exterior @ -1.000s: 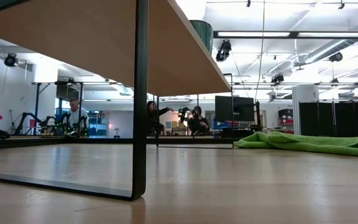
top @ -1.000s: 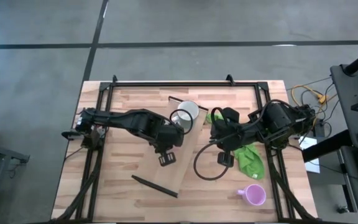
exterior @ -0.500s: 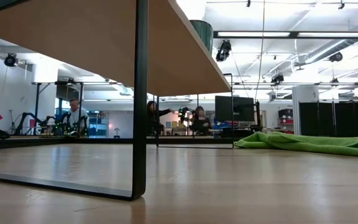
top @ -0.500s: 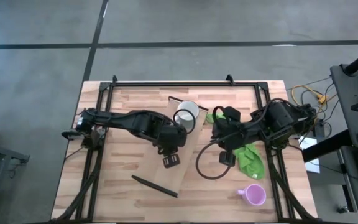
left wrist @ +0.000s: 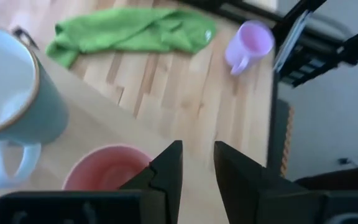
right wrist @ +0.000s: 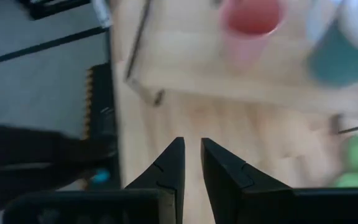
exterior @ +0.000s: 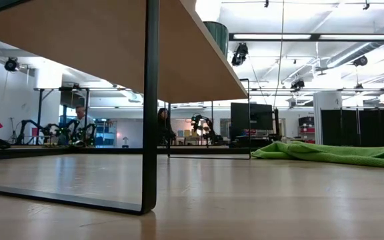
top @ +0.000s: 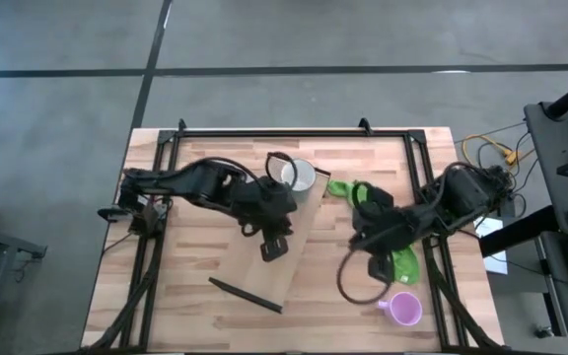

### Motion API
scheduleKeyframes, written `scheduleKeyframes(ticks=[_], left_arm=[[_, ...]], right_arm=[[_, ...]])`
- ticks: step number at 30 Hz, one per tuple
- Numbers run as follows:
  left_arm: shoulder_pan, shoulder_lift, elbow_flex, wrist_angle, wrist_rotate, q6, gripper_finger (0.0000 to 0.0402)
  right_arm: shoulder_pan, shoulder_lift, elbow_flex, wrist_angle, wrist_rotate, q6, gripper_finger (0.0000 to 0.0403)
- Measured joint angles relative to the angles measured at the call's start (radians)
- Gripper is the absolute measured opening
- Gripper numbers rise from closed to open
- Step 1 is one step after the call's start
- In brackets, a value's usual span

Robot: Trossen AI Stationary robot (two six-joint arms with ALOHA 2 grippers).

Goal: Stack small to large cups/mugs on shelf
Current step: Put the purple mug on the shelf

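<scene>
We look down on a light butcher-block wooden table (top: 185,296) with a black frame. On it lies the long light-wood shelf plank (top: 249,266), raised on thin black end strips and running diagonally from near-left to far-right.

Next in size, two dark arms reach in from either side. The left gripper (top: 273,247) hovers above the middle of the shelf, its fingers (left wrist: 168,171) a narrow gap apart and holding nothing. The right gripper (top: 381,266) hangs over the table to the right of the shelf, high above a crumpled green cloth (top: 394,253); its fingers (right wrist: 169,163) are also narrowly parted and empty.

The pale grey-white handled mug (top: 295,177) stands at the shelf's far end. The left wrist view shows the smaller salmon-pink handleless cup (left wrist: 107,169) just beside it on the shelf. The lilac-pink handled mug (top: 403,309) sits alone at the table's near right, well apart from the shelf.

We judge two vessels placed and one left. The next move calls for the right gripper to travel nearer, open wider and grasp the lilac mug.

From above, the left arm hides the salmon cup. The right wrist view is smeared, and the low view shows the shelf's underside, the green cloth and the room beyond.
</scene>
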Motion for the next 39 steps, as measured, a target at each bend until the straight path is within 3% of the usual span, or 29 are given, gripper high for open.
scheduleKeyframes(ticks=[4,10,20,27,33,39], left_arm=[[0.0,-0.046,-0.001,0.031,-0.018,0.0,0.0077],[0.0,-0.101,0.005,0.036,-0.094,0.001,0.0077],[0.0,-0.128,0.003,0.036,-0.108,0.009,0.0077],[0.0,-0.13,0.004,0.037,-0.107,0.036,0.0077],[-0.001,-0.134,0.005,0.037,-0.026,0.062,0.0077],[-0.003,-0.144,0.005,0.036,0.02,0.129,0.0077]], right_arm=[[0.071,-0.002,-0.047,0.001,-0.077,0.154,0.0048],[0.182,0.0,-0.209,0.0,-0.082,0.385,0.0048],[0.31,-0.016,-0.456,0.004,-0.136,0.823,0.0048],[0.398,-0.017,-0.646,0.178,-0.175,1.073,0.0048],[0.429,-0.017,-0.803,0.379,-0.178,1.245,0.0048],[0.429,-0.017,-0.921,0.427,-0.179,1.393,0.0048]])
